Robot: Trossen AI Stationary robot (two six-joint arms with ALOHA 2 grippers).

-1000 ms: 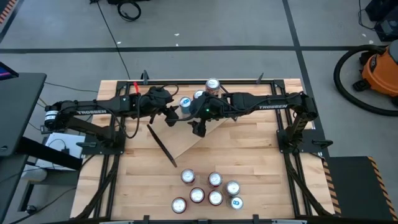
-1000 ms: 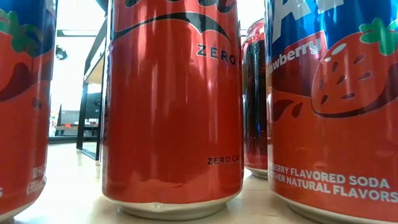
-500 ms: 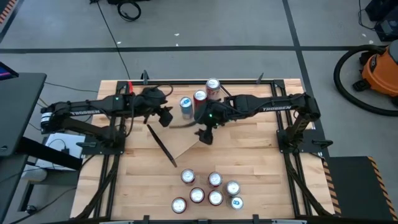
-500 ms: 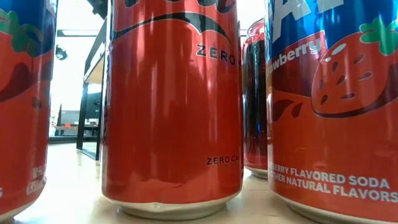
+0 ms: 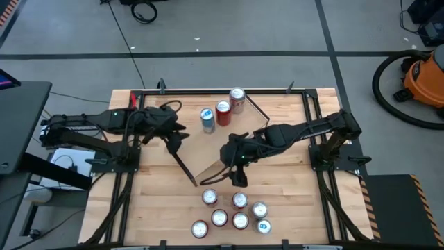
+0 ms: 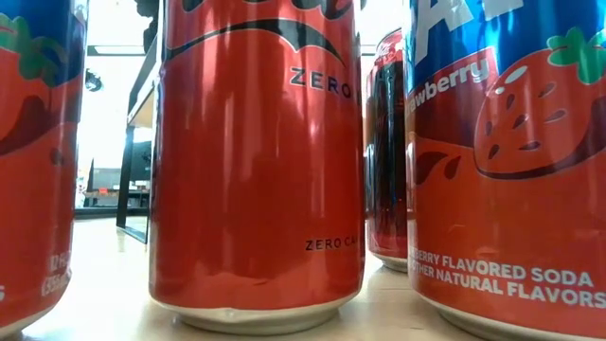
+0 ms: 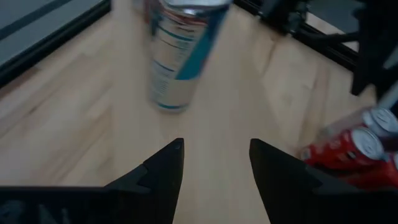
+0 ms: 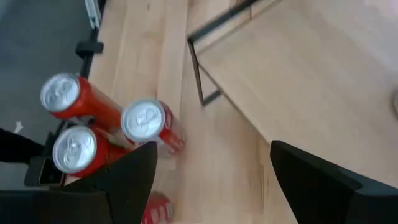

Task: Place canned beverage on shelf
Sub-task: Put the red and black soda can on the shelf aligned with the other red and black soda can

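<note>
Nearest the shelf's [image 5: 229,139] front end, your right gripper [image 5: 238,169] has swung down off the board toward the can cluster [image 5: 234,212], claw spread wide and empty, so another pick looks next. Farther back, three cans [image 5: 222,111] already stand on the tilted light-wood shelf; your left gripper [image 5: 173,139] has pulled away from them, fingers parted, holding nothing.

The place looks like a robotics lab or workshop: a wooden table [image 5: 291,173] in a black frame stands on a bare grey concrete floor [image 5: 229,28], with loose cables [image 5: 142,10] and an orange shop vacuum [image 5: 424,78] nearby.
</note>
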